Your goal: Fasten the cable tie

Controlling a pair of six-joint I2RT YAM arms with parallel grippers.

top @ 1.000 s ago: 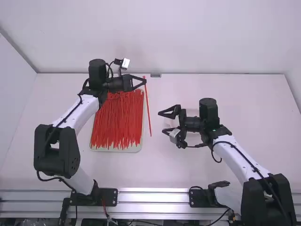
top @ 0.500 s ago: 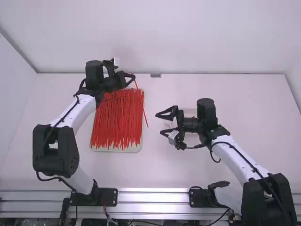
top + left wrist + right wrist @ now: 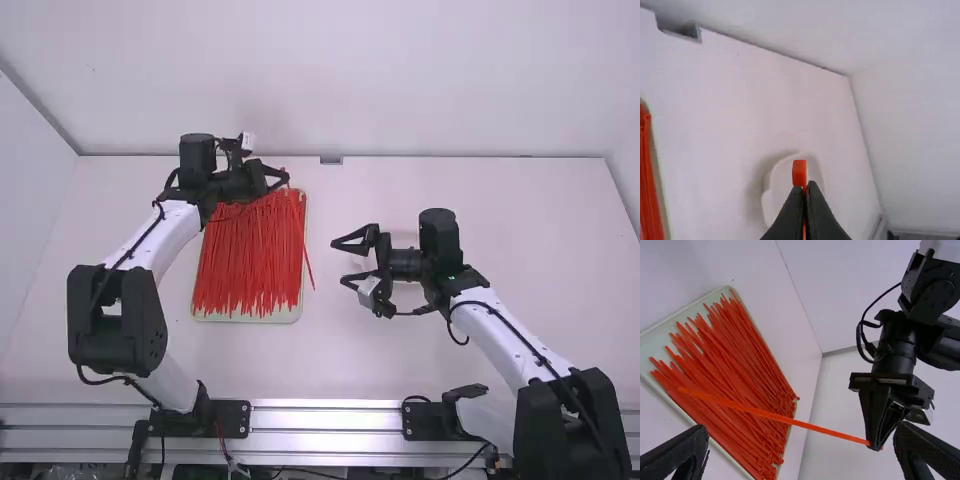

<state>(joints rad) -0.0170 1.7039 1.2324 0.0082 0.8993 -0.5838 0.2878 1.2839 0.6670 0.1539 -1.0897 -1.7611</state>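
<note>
My left gripper (image 3: 277, 180) is at the far end of the tray, shut on the head end of one red cable tie (image 3: 303, 245). The tie slants down from it along the tray's right edge, its tip near the table. In the left wrist view the fingers (image 3: 792, 210) are pressed together with the tie's red head (image 3: 799, 172) sticking out past them. My right gripper (image 3: 349, 262) stands open to the right of the tie's lower end, apart from it. From the right wrist view the left gripper (image 3: 879, 437) holds the tie (image 3: 775, 417), which crosses in front of the pile.
A pale tray (image 3: 296, 312) holds a heap of several red cable ties (image 3: 250, 255), seen also as the heap (image 3: 725, 355) from the right wrist. A small grey bracket (image 3: 331, 159) sits at the back wall. Bare white table lies to the right and front.
The left gripper has drawn back to the left and turned, carrying the tie's head with it. The tie now slants over the tray's right edge. The right gripper has shifted slightly left.
</note>
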